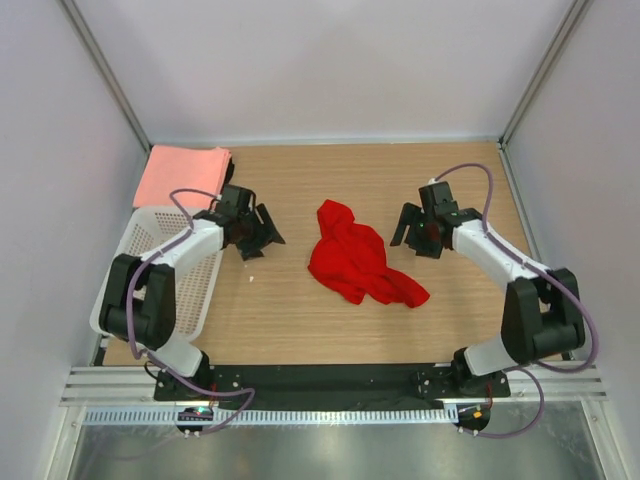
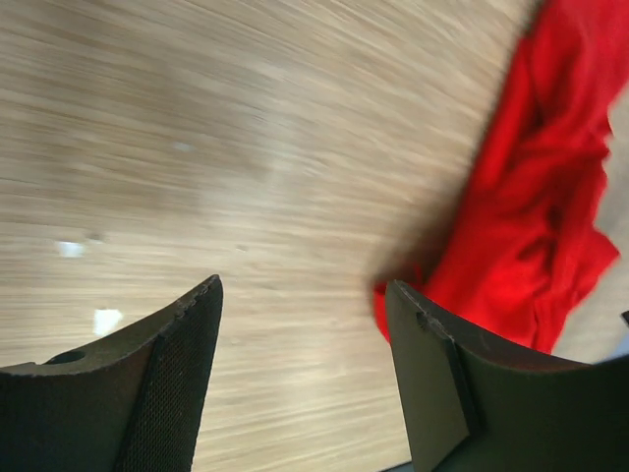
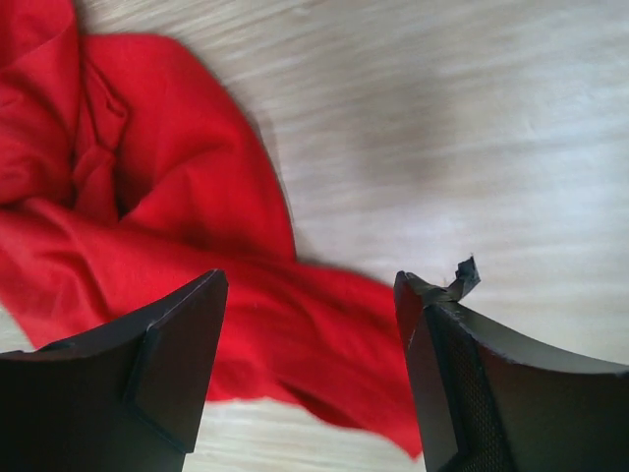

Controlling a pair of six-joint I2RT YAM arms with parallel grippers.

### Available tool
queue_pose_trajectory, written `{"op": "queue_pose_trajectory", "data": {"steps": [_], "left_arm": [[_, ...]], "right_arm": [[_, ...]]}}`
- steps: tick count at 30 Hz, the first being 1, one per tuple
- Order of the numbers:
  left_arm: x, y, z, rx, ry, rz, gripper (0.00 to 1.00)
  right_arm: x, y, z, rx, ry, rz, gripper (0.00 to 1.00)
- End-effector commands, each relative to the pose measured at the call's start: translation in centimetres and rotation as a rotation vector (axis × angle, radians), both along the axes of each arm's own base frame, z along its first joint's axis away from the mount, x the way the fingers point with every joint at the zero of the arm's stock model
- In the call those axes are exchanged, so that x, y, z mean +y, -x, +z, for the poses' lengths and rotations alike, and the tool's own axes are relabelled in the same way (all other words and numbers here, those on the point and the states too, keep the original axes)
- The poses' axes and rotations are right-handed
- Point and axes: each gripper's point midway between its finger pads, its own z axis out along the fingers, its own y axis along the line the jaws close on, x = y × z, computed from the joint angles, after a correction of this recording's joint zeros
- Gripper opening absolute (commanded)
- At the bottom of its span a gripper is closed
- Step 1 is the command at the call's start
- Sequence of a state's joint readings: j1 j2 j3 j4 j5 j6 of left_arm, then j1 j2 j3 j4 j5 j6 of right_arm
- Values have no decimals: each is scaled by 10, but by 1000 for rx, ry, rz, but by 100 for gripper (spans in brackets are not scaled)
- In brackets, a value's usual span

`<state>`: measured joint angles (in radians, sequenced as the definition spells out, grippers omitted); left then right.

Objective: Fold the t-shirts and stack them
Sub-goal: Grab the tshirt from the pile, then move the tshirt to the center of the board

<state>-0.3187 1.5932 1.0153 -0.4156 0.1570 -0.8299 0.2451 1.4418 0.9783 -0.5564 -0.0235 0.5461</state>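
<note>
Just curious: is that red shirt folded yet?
Not folded: the red shirt lies crumpled and twisted, a loose heap on the table.

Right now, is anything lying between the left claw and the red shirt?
No. In the top view, only bare wooden table separates the open left gripper from the crumpled red t-shirt.

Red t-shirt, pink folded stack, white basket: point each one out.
red t-shirt [image 1: 350, 255]: top external view, middle of the crumpled heap.
pink folded stack [image 1: 180, 172]: top external view, flat top.
white basket [image 1: 205, 285]: top external view, mesh at right side.

Lab test cell: white panels [image 1: 320, 60], aluminium frame [image 1: 104, 68].
</note>
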Motion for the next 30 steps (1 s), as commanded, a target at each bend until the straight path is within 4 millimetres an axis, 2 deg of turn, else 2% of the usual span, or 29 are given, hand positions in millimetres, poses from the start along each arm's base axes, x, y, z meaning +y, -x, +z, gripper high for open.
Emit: {"op": "queue_pose_trajectory", "data": {"steps": [1, 2, 4, 5, 6, 8, 9, 10, 11, 13, 16, 20, 25, 28, 30], "left_arm": [[40, -2, -11, 41, -25, 116, 68], [46, -5, -8, 28, -26, 142, 68], [50, -5, -7, 18, -16, 174, 68], [45, -9, -1, -11, 16, 162, 68], [38, -12, 8, -41, 55, 143, 68], [17, -19, 22, -109, 115, 84, 67], [-2, -14, 25, -108, 131, 27, 68], [-14, -17, 33, -133, 134, -26, 68], [-25, -14, 33, -127, 134, -66, 68], [-52, -2, 26, -91, 114, -160, 68], [-76, 17, 6, -44, 75, -233, 69], [-87, 41, -22, 23, 15, -274, 71], [-100, 56, -40, 53, -24, -317, 71], [-105, 58, -49, 64, -31, -326, 66], [-107, 58, -50, 70, -24, -328, 55]], "right_arm": [[23, -58, 13, -170, -49, 76, 75], [26, -65, -5, -140, -40, 101, 73], [36, -79, -7, -145, -72, 139, 68], [41, -81, -11, -137, -84, 151, 65], [45, -87, -21, -127, -99, 159, 63], [59, -90, -22, -119, -163, 194, 61], [64, -93, -27, -120, -185, 197, 61], [66, -94, -29, -118, -195, 199, 61], [65, -95, -32, -114, -194, 193, 59], [64, -97, -38, -101, -182, 186, 55], [64, -102, -39, -96, -178, 182, 48], [63, -105, -37, -95, -168, 169, 32], [66, -102, -45, -74, -186, 171, 35], [67, -100, -50, -61, -200, 167, 38], [66, -99, -52, -57, -195, 165, 38]]}}
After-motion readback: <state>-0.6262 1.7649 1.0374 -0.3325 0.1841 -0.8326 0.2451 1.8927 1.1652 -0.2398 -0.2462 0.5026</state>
